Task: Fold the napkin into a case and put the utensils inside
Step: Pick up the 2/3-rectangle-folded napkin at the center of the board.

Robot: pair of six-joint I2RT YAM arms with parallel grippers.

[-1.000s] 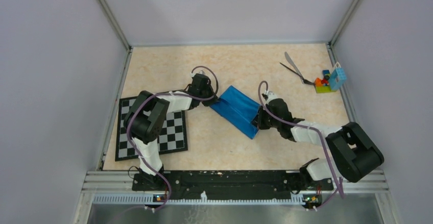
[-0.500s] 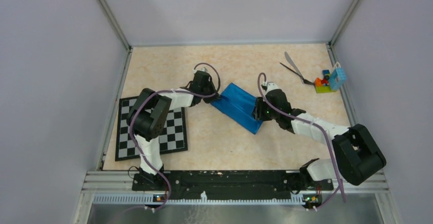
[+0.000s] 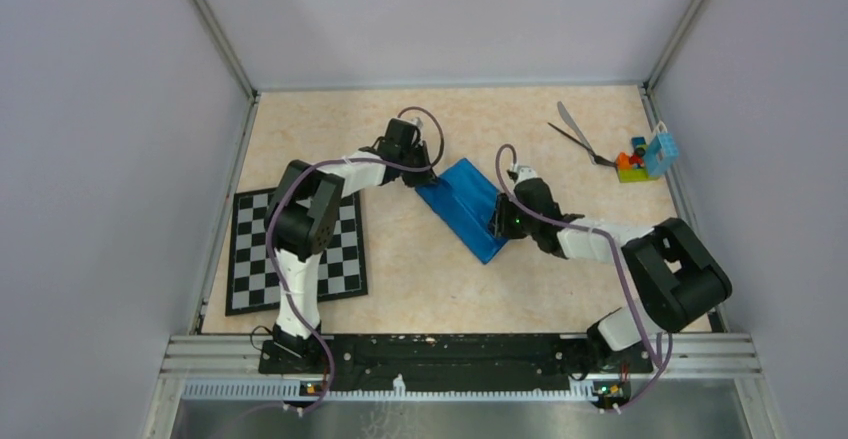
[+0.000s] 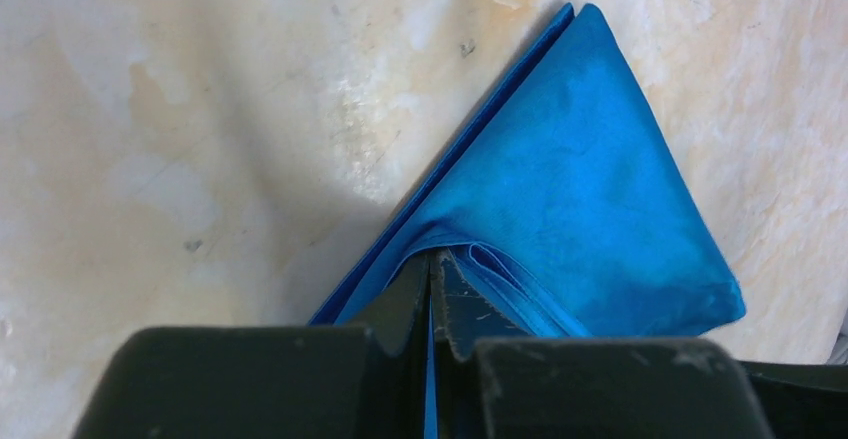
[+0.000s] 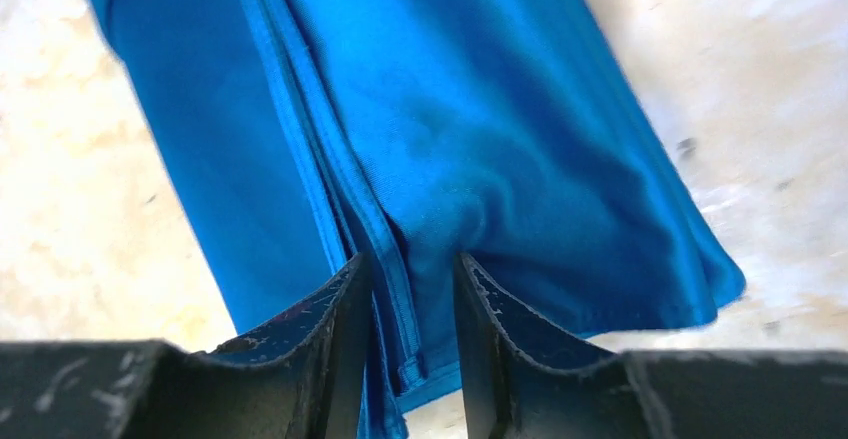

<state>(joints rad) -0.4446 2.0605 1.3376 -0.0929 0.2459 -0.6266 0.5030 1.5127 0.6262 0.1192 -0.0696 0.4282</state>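
- At the left pincer: closed flat on the left end of the napkin, with a sliver of blue nipped between the fingers.
- At the right pincer: partly spread, straddling the stitched hem at the opposite end, with no firm pinch to be seen.
- Around both: napkin folded into a narrow blue oblong, lying slantwise in the middle of the tabletop between the two arms, its layers stacked.
- Farther out: utensils crossed at the far right, well apart from the cloth and near the toy blocks; chessboard at the left, below the left arm.
- Probably squaring and flattening the fold.
- To do it well:
  - Keep the left pinch low and steady as an anchor.
  - Regrip on the right through all layers, not only the top one.
  - Draw gently along the length to take out the pucker, then lay the cloth down without sliding the layers apart.
- Against a second ago:
  - Right pincer clamped then, let go now.
  - Left pincer carried farther from the bases.
  - Cloth turned steeper.
  - Utensils, blocks and board unmoved.
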